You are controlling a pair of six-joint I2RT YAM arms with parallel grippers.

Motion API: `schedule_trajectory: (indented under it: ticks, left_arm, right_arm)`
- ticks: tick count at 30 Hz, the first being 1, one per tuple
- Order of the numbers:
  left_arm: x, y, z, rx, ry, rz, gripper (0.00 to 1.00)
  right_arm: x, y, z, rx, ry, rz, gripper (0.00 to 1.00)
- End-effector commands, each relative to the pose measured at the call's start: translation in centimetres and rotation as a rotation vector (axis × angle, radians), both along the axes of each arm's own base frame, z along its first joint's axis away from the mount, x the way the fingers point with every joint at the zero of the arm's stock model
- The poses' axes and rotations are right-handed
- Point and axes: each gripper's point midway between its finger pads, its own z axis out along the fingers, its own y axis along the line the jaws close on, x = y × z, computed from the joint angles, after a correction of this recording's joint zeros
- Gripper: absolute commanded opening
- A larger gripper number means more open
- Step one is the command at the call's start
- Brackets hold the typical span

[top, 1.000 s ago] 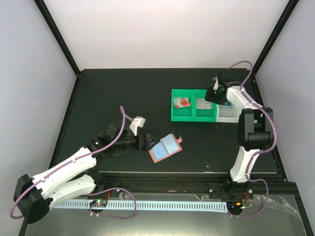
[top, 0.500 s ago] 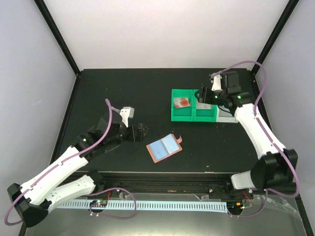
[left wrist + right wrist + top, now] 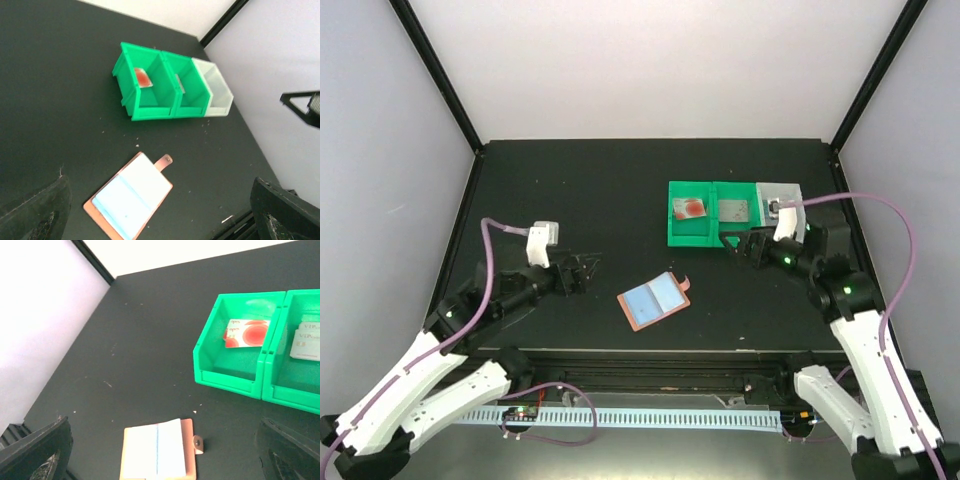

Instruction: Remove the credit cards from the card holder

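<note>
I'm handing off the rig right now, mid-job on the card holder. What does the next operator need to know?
Left gripper: open, empty, hovering left of the card holder.
Right gripper: open, empty, at the near side of the green bins.
Card holder: lying open and flat, apart from both grippers.
Done: the red-marked card lies in the leftmost green bin, and a pale VIP card in the green bin beside it.
Left: no card shows in the holder's pockets, but check them up close before calling the job finished.
</note>
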Motion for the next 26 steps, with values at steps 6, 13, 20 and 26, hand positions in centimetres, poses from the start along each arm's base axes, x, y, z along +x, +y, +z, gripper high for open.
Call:
schedule_trajectory:
  ticks: [6, 13, 20, 26]
  left_arm:
    - [-1.7, 1.8, 2.8, -0.097, -0.122, 0.009, 0.99]
    - [-2.2, 1.7, 2.2, -0.158, -0.148, -0.007, 0.99]
    - [-2.4, 1.9, 1.7, -0.150, -0.143, -0.007, 0.99]
    - [-2.3, 2.7, 1.3, -0.126, -0.149, 0.028, 0.99]
  right_arm:
    - [-4.2, 0.4, 1.0, 0.082, -0.093, 0.066, 1.00]
    - [-4.9, 0.5, 1.3, 0.101, -0.093, 0.081, 1.00]
    - [-4.7, 0.4, 1.1, 0.100, -0.085, 0.067, 1.00]
    - [-4.9, 0.3, 0.9, 0.099, -0.080, 0.063, 1.00]
